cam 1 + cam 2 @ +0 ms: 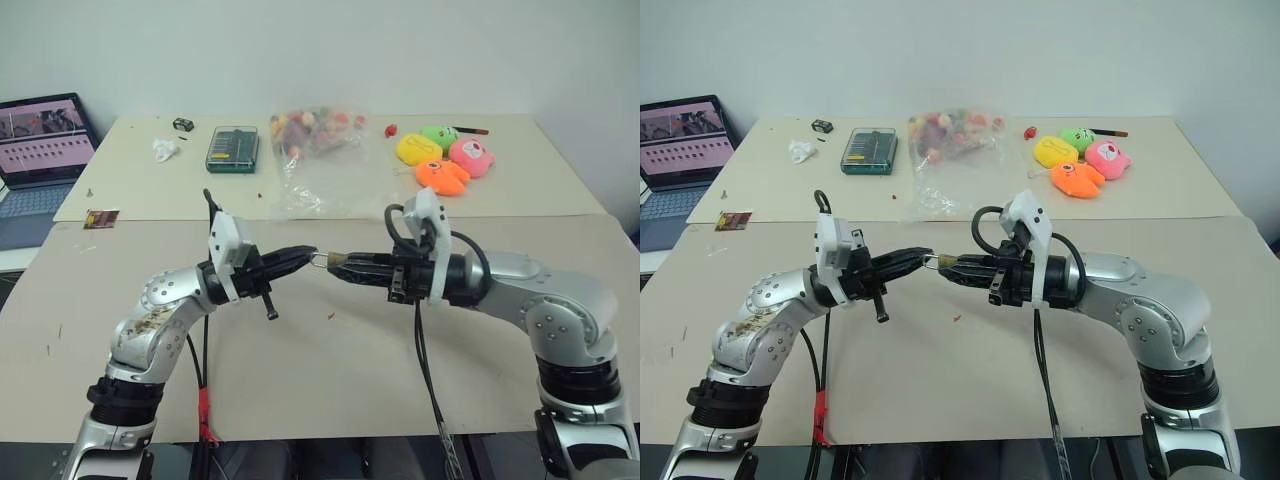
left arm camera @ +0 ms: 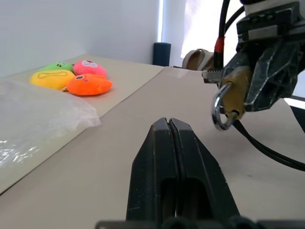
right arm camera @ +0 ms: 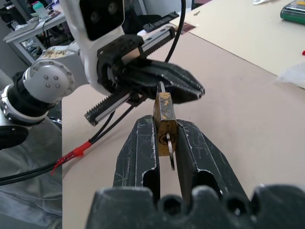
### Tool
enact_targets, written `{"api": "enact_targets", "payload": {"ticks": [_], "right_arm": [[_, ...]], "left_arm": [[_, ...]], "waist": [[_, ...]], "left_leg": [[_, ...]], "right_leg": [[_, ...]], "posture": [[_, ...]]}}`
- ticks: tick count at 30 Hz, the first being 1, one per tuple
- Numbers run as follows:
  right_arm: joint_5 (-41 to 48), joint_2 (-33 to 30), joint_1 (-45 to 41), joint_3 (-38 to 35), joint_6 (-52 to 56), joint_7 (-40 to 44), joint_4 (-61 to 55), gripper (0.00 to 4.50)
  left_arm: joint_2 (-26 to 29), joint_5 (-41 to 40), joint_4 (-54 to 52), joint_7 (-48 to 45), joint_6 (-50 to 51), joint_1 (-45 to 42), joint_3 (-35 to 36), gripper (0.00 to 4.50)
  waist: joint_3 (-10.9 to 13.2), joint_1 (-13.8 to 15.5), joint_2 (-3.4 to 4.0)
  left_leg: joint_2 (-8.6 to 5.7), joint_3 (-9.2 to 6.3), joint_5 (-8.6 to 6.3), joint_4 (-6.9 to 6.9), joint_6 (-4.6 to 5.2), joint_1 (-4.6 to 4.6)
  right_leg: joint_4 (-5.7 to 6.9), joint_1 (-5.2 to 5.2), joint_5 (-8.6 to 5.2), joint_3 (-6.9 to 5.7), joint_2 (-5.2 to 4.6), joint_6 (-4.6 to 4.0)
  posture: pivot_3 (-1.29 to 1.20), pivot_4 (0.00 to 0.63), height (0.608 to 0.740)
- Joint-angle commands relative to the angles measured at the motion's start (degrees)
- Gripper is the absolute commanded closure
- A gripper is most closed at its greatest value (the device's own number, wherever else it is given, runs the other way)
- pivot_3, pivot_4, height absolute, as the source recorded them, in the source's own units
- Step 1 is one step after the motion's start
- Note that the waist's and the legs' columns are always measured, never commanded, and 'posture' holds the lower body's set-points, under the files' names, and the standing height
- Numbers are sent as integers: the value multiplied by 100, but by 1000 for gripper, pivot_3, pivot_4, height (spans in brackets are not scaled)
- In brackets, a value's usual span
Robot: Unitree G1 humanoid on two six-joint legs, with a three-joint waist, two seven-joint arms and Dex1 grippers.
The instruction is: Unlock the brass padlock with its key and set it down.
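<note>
Midair above the worktop [image 1: 300, 370], the right tool [image 3: 164, 143] grasps the brass padlock [image 3: 165, 125], key [image 3: 170, 149] in its keyhole, long axis aimed at the clenched, empty left tool [image 1: 300, 256] beside its shackle.

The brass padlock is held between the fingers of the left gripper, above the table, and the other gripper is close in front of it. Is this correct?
Not quite. The brass padlock is clamped in the right gripper, as the right wrist view shows. It is the left gripper, shut, that sits close in front of it. The rest is correct: the padlock is above the table.
</note>
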Motion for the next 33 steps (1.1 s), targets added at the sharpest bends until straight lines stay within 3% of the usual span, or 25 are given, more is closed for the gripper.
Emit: {"api": "enact_targets", "payload": {"ticks": [1, 15, 33], "right_arm": [[85, -17, 82, -180, -228, 101, -234, 4358], [-336, -165, 233, -94, -514, 352, -48, 4358], [-75, -222, -157, -408, -362, 269, 81, 4358]], "left_arm": [[-68, -199, -159, -29, 137, -35, 64, 4433], [97, -1466, -1171, -128, 1516, 135, 27, 4433], [85, -1208, -960, -106, 1459, 275, 43, 4433]], "waist": [[0, 6, 0], [0, 4, 0], [0, 10, 0]], "left_leg": [[0, 0, 0, 0, 0, -1], [3, 0, 2, 0, -4, 4], [3, 0, 2, -2, -4, 2]], "right_leg": [[0, -1, 0, 0, 0, 0], [2, 2, 0, 2, 3, 0], [-2, 2, 0, 3, 2, -1]], "posture": [[0, 150, 740], [0, 150, 740], [0, 150, 740]]}}
